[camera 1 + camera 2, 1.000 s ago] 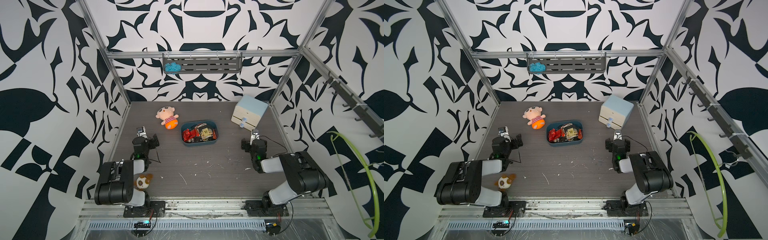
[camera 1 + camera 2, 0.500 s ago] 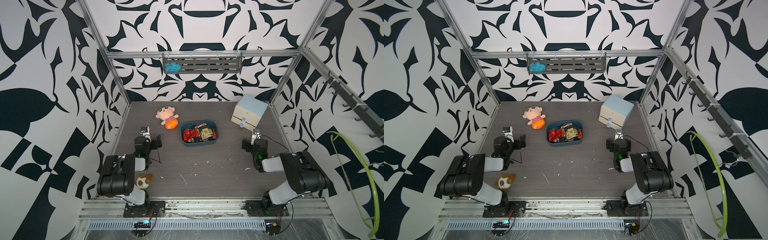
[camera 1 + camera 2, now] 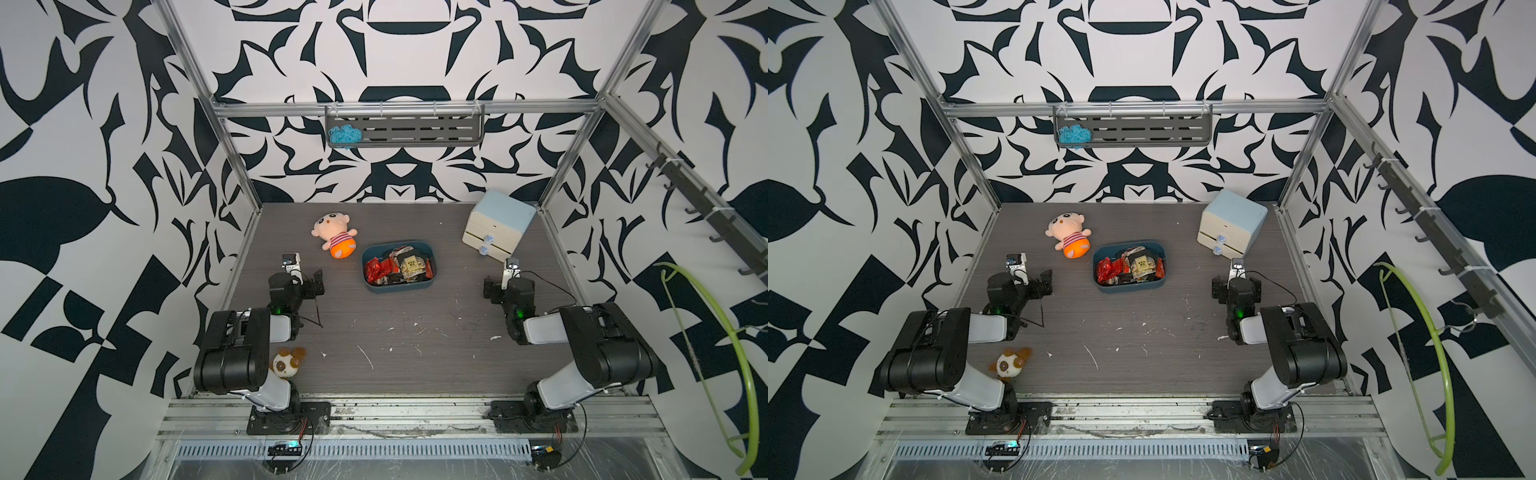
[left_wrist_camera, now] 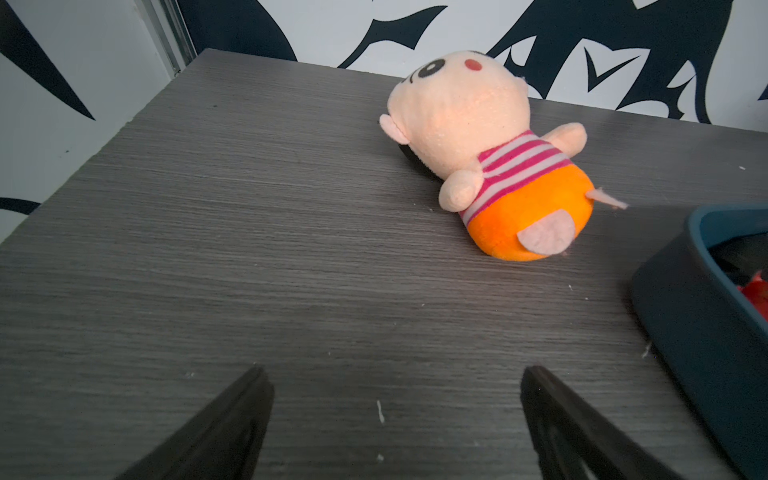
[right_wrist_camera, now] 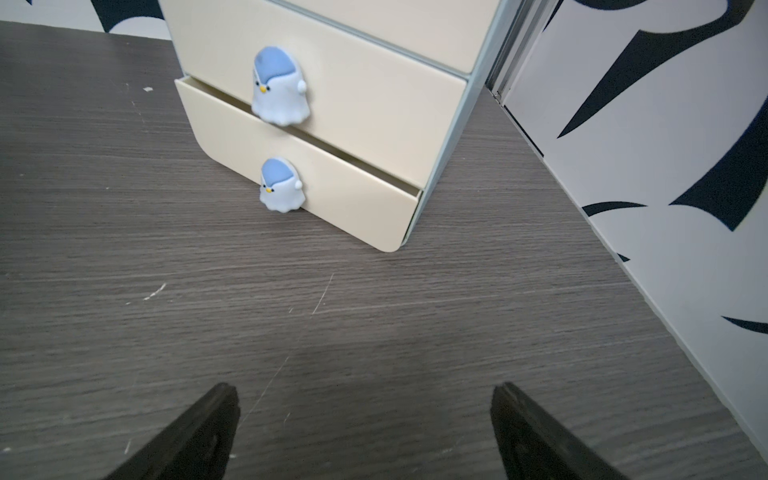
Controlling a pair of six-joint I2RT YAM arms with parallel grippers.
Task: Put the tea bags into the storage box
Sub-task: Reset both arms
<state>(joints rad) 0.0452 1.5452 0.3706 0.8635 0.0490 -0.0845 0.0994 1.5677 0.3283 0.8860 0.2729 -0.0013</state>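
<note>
In both top views the dark teal storage box (image 3: 397, 288) (image 3: 1128, 286) sits mid-table, with several red and black foil tea bags (image 3: 395, 270) (image 3: 1125, 268) piled inside it. No tea bag shows on the table outside the box. My left gripper (image 3: 314, 284) (image 4: 395, 370) hovers low to the left of the box, open and empty. In the left wrist view the box's corner (image 4: 685, 316) is near one finger. My right gripper (image 3: 492, 289) (image 5: 365, 386) is to the right of the box, open and empty over bare table, facing the cabinet.
A plush doll in orange shorts (image 3: 334, 237) (image 4: 498, 166) lies beyond the left gripper. The cream two-drawer cabinet (image 3: 496, 230) (image 5: 332, 124) stands at the back right, its lower drawer slightly out. A small plush animal (image 3: 286, 361) lies by the left arm's base.
My left gripper has drifted slightly right, toward the box, while its arm settled. The right arm has barely moved. Both grippers stay open.
</note>
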